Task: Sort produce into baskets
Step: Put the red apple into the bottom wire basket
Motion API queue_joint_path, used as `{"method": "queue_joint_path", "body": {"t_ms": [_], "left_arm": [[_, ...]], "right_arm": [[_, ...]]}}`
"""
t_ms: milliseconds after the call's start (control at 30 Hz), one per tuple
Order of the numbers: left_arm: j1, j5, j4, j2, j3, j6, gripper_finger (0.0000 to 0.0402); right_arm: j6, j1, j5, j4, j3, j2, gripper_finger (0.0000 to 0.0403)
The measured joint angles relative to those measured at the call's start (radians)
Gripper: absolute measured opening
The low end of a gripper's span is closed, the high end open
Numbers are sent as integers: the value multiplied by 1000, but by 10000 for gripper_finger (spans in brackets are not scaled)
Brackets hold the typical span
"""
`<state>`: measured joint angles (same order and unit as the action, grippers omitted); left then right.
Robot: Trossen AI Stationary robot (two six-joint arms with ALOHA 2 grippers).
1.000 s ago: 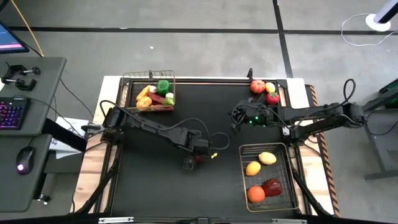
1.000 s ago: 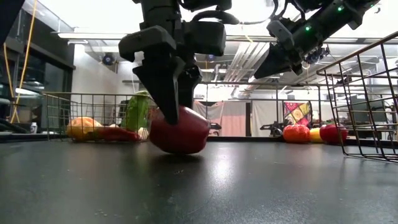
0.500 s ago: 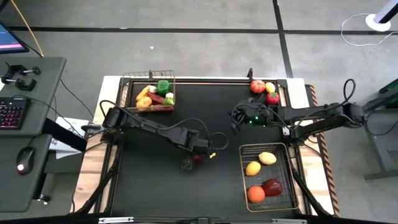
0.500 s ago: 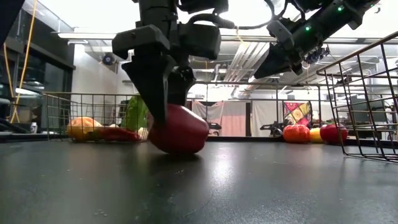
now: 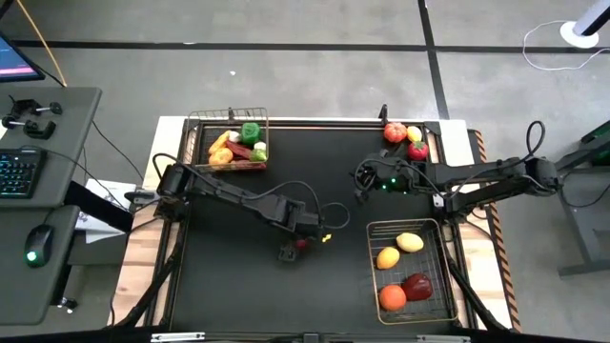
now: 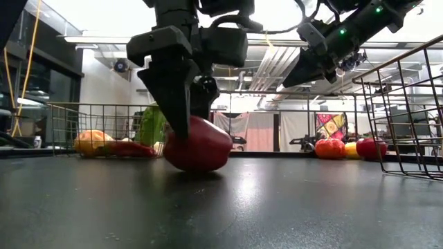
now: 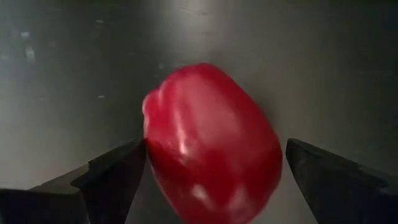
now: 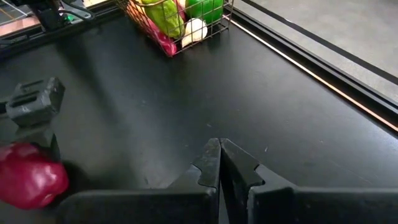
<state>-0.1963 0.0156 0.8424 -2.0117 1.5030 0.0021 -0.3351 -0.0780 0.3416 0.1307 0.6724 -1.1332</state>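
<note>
high view: looks straight down from above on the whole black table top [image 5: 238,286] and both arms.
low view: sits at table height, looking level across the surface into the room behind, close to the glossy dark-red toy pepper [image 6: 199,144].
left wrist view: looks down past its own dark fingers [image 7: 112,177], very near that pepper [image 7: 211,143].
right wrist view: looks across the table from farther off.
shared: all four views show the pepper [image 5: 301,243] [image 8: 28,174]; the right wrist view also takes in the small coppery-rimmed wire basket [image 8: 163,38], seen from above [image 5: 229,122] and in the low view [image 6: 104,109].
</note>
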Motion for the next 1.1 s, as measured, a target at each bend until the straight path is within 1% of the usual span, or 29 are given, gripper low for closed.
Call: {"method": "queue_joint_path", "body": {"t_ms": [100, 233, 367, 800, 900, 1033, 1067, 1100], "left_arm": [[0, -37, -44, 1, -29, 0, 378], [0, -36, -61, -2, -81, 1, 378], [0, -20, -115, -1, -130, -16, 378], [-5, -8, -156, -1, -125, -30, 375], [-11, 16, -157, -1, -125, -53, 352], [-26, 19, -159, -1, -125, -90, 283], [-31, 20, -162, -1, -125, -96, 274], [-35, 20, -166, -1, -125, -96, 274]], "right_arm": [[0, 0, 0, 0, 0, 0, 0], [0, 0, 0, 0, 0, 0, 0], [0, 0, 0, 0, 0, 0, 0], [0, 0, 0, 0, 0, 0, 0], [3, 0, 0, 0, 0, 0, 0], [3, 0, 0, -8, 0, 0, 0], [4, 0, 0, -25, 0, 0, 0], [5, 0, -1, -52, 0, 0, 0]]}}
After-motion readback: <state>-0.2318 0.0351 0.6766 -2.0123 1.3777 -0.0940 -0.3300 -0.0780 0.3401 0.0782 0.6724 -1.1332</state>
